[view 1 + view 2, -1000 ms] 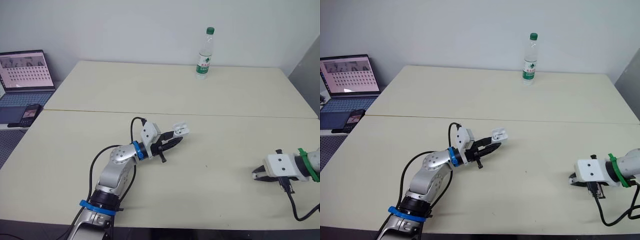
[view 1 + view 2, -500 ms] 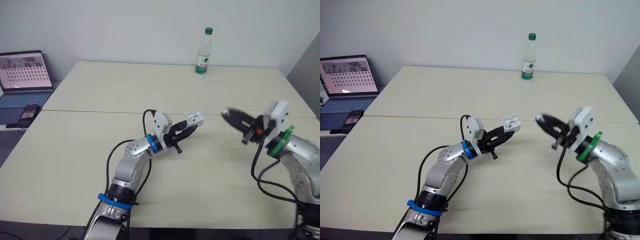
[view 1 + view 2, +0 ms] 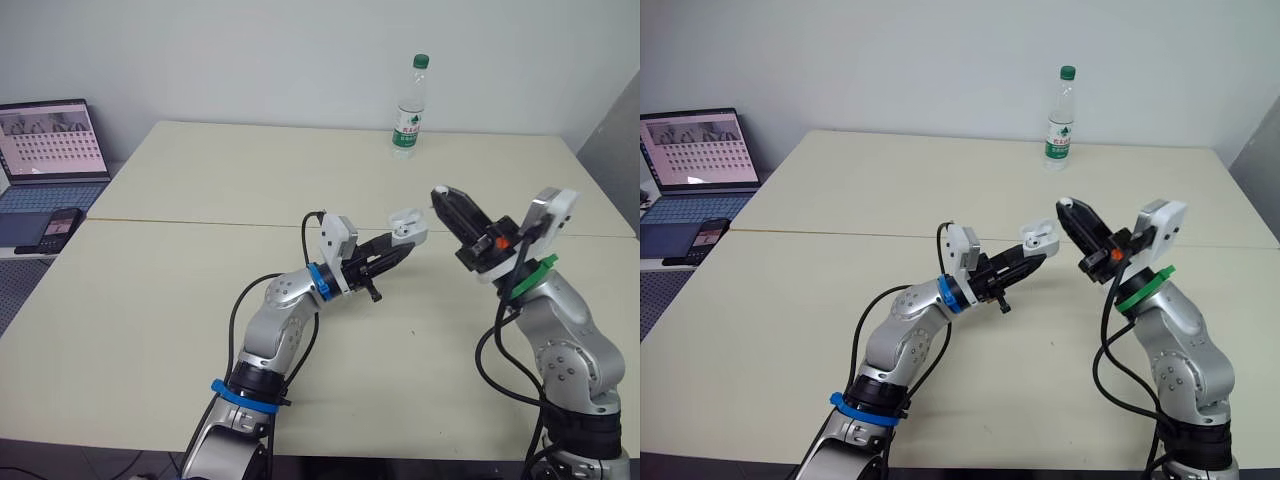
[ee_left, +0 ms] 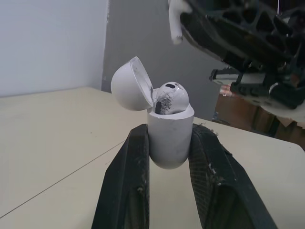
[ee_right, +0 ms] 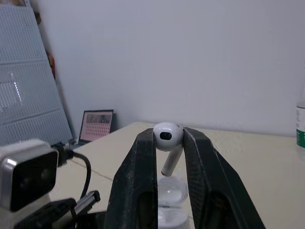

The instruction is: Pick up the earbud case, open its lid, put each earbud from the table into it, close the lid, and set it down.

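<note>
My left gripper (image 3: 400,245) clamps the earbud case (image 4: 169,145) upright above the table (image 3: 150,300), lid (image 4: 129,85) tipped back past the seated earbud (image 4: 170,95), so my right gripper (image 3: 442,195), just beyond, pinching the second earbud (image 5: 166,135) stem-down, can seemingly reach the free socket.

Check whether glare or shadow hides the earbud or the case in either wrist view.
Left wrist view: earbud case evenly lit, no glare; dark marks on the seated earbud. Right wrist view: held earbud plain against the pale table top, nothing hidden by shadow.
</note>
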Available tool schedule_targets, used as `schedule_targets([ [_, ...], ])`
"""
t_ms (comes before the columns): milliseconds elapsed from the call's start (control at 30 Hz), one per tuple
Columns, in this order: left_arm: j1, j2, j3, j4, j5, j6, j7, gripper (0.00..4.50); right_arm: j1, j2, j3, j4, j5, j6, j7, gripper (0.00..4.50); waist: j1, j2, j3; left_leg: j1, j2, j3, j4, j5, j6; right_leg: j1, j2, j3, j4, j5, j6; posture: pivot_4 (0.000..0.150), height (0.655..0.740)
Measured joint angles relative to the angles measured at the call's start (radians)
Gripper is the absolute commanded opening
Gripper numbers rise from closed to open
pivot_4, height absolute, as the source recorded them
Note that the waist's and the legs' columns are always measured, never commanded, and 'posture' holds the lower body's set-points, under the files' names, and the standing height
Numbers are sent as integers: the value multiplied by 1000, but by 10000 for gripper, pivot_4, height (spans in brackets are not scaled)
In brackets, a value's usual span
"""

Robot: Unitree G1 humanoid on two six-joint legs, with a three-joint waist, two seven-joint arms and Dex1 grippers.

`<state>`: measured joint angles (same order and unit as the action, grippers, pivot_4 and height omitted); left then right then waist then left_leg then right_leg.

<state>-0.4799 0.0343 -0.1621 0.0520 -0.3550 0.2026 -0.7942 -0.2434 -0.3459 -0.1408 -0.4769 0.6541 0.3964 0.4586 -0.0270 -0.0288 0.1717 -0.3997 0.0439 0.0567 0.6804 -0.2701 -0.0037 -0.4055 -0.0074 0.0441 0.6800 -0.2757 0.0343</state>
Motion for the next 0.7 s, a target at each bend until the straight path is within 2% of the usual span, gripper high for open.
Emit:
schedule_targets([
  [400, 2, 2, -1, -13, -1, 12, -1, 7661, 25, -27, 66, 0, -121, -66, 52, 4248, 0, 0, 0, 0, 0, 0, 0, 0, 0, 0, 0, 0, 0, 0, 0, 1500, 7362],
  [700, 8, 3, -8, -21, -1, 15, -2, 7661, 32, -51, 45, 48, -161, -108, 75, 4248, 0, 0, 0, 0, 0, 0, 0, 0, 0, 0, 0, 0, 0, 0, 0, 1500, 7362],
])
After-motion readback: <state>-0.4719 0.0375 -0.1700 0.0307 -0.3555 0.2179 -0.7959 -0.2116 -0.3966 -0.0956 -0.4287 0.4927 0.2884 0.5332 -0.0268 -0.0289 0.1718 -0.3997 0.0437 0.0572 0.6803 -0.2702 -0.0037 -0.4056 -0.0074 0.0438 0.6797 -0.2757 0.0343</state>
